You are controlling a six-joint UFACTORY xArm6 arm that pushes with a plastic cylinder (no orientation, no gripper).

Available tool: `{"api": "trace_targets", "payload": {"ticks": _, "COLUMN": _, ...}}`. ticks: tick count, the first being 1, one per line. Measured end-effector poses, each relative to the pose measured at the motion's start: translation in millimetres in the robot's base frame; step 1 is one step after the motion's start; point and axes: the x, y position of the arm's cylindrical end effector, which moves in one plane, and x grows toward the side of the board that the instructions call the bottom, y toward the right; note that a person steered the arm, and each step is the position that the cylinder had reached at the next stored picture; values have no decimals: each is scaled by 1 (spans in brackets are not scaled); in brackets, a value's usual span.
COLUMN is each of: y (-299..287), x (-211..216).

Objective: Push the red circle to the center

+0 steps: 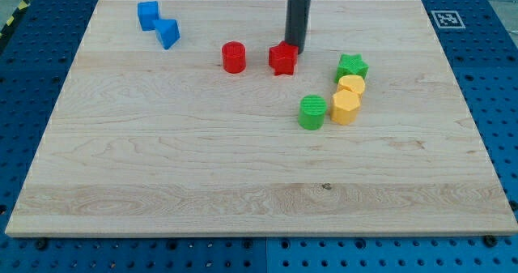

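Worktop, pale wood, was mostly bare across the middle and the view's bottom. No pincer on this rig, just the rod, so nothing was grasped. My tip sat touching the red star, at its upper right. Red circle stood apart to the star's left, near the view's top, well inside the edge. Judged step: approach, circle not yet engaged. Next move likely needs the tip behind the circle, on its top-left side, pushing down-right. Open room there; green cylinder and yellow blocks lay right of the center.
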Motion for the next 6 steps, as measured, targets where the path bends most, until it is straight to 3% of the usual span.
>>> {"api": "trace_targets", "payload": {"ticks": 2, "y": -20, "x": -16}}
{"api": "trace_targets", "payload": {"ticks": 3, "y": -81, "x": -37}}
{"api": "trace_targets", "payload": {"ticks": 6, "y": -100, "x": 11}}
